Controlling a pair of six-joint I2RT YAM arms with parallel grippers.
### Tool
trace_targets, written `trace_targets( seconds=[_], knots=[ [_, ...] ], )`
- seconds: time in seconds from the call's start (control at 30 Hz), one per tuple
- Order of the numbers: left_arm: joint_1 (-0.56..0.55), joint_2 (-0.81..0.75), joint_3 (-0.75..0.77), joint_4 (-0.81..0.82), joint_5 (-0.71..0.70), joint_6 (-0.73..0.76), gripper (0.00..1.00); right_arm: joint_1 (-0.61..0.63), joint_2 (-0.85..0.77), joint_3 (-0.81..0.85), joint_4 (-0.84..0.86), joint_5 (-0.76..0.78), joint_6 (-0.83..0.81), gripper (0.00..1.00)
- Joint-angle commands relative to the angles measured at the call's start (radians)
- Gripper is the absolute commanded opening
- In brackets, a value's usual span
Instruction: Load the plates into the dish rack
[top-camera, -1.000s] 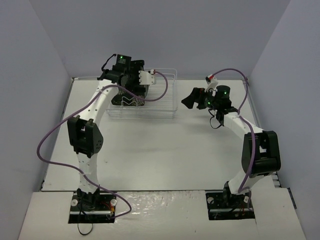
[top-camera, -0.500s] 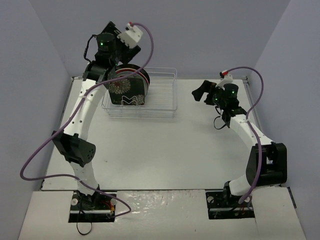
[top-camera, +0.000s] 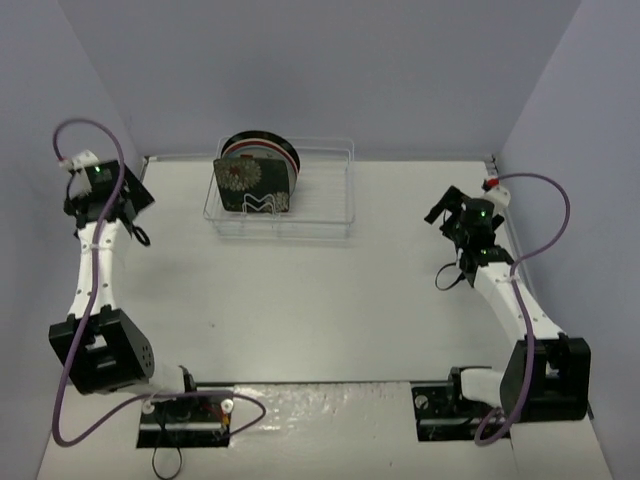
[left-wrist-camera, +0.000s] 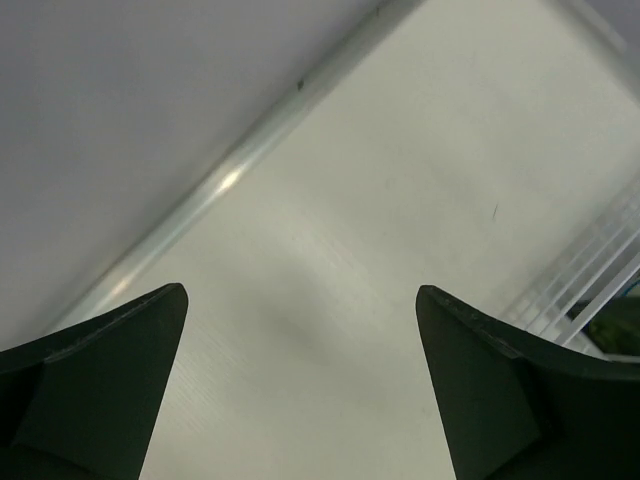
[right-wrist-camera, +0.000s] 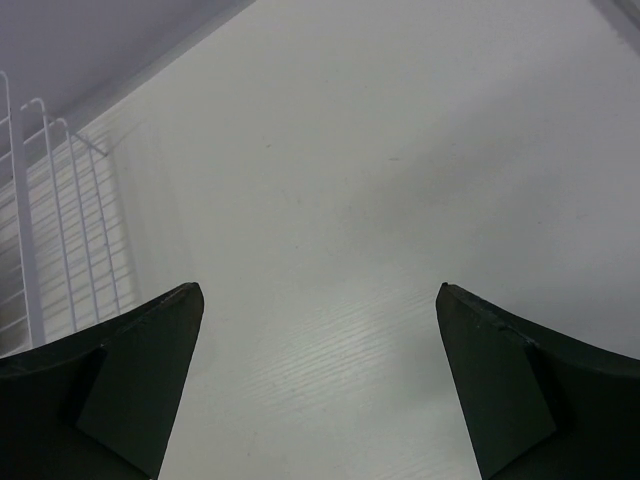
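The white wire dish rack (top-camera: 320, 205) stands at the back middle of the table. Plates stand upright in its left half: the rounded-square black floral plate (top-camera: 250, 185) in front, round plates (top-camera: 268, 145) behind it showing dark, red and white rims. My left gripper (top-camera: 132, 196) is open and empty at the far left, left of the rack; a strip of rack wires (left-wrist-camera: 590, 285) shows at the right edge of its wrist view. My right gripper (top-camera: 447, 208) is open and empty at the right, apart from the rack, whose end wires (right-wrist-camera: 60, 240) show at the left of its view.
Grey walls enclose the table on three sides. A metal strip (left-wrist-camera: 240, 165) runs along the back edge of the table. Cables loop from both arms. The arm bases and mounting plates sit at the near edge.
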Motion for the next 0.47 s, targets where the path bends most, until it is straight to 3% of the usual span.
trace_targets(
  seconds=[0.0, 0.2, 0.43],
  knots=[
    [-0.053, -0.088, -0.153, 0.091, 0.036, -0.184, 0.97, 0.002, -0.099, -0.006, 0.038, 0.185, 0.016, 1.00],
    [-0.054, -0.049, -0.149, 0.024, -0.010, -0.157, 0.97, 0.005, -0.131, -0.045, 0.056, 0.196, 0.006, 1.00],
    [-0.053, -0.058, -0.190, 0.082, 0.026, -0.139, 0.97, 0.003, -0.109, -0.055, 0.061, 0.238, 0.009, 1.00]
  ],
)
